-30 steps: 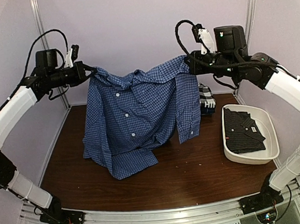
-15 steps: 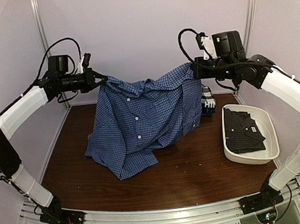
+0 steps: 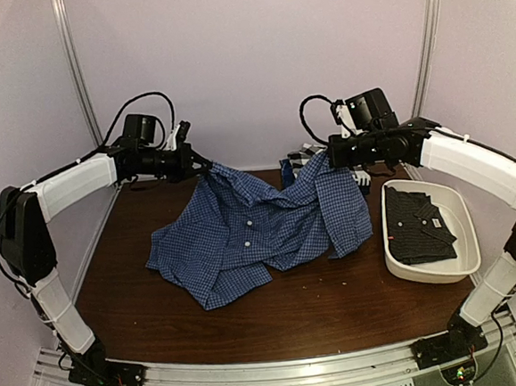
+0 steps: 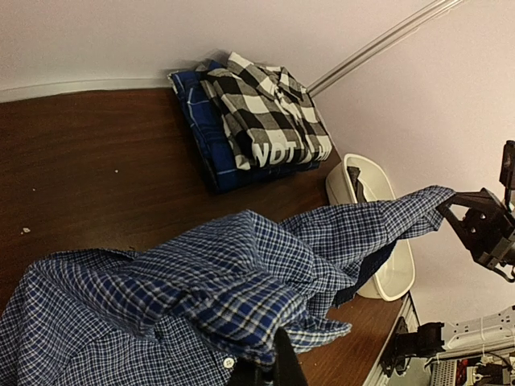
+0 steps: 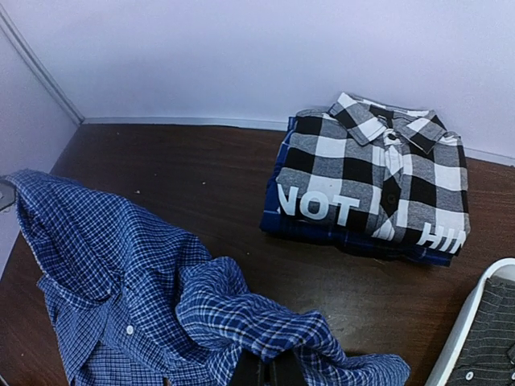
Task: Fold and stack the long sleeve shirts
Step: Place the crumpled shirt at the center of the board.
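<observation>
As shirt (image 3: 252, 234) spans left claw (image 3: 204, 167), seemingly right claw (image 3: 328, 157)

Soft, even light falls on the table (image 3: 338, 303) from above, leaving only faint shadows under the blue shirt (image 3: 244, 239). The pale walls (image 3: 247, 60) behind the table carry a lilac cast. All views are sharp; the overhead one tilts the posts (image 3: 74, 73) behind the table outward.

Dark brown wooden table (image 3: 320, 304) is enclosed by pale lilac walls (image 3: 247, 51); metal uprights (image 3: 76, 73) are set in far corners.
</observation>
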You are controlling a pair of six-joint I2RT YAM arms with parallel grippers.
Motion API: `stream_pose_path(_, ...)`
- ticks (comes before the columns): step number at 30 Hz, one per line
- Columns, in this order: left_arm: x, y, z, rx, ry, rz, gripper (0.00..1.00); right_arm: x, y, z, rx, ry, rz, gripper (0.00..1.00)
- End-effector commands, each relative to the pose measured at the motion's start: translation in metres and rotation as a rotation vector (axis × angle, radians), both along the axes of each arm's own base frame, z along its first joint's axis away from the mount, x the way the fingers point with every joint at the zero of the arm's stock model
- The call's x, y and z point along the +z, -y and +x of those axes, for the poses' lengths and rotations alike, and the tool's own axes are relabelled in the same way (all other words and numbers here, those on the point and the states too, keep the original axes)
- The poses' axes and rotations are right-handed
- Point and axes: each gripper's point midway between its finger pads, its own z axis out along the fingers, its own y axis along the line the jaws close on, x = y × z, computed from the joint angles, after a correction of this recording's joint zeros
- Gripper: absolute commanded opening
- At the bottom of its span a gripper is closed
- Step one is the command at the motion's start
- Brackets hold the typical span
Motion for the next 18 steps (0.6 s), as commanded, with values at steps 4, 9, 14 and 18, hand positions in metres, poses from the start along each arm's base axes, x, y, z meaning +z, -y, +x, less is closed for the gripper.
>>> stream_pose_path(4, 0.089, 0.032, -0.031, -0.14, 0.231, -0.096, 0.0, 0.01, -0.042, -0.038, 0.254, 0.023, 0.05, 0.0)
stream_pose_path(9, 0.102, 0.066, -0.066, -0.29, 0.256, -0.116, 0.0, 0.009, -0.054, -0.059, 0.351, 0.012, 0.061, 0.0)
stream_pose_path(14, 0.065, 0.082, -0.126, -0.464, 0.22, -0.088, 0.0, -0.017, -0.071, -0.086, 0.44, -0.032, 0.006, 0.0)
stream_pose_path(18, 0.016, 0.073, -0.186, -0.555, 0.116, -0.079, 0.0, -0.051, -0.087, -0.115, 0.524, -0.106, -0.05, 0.0)
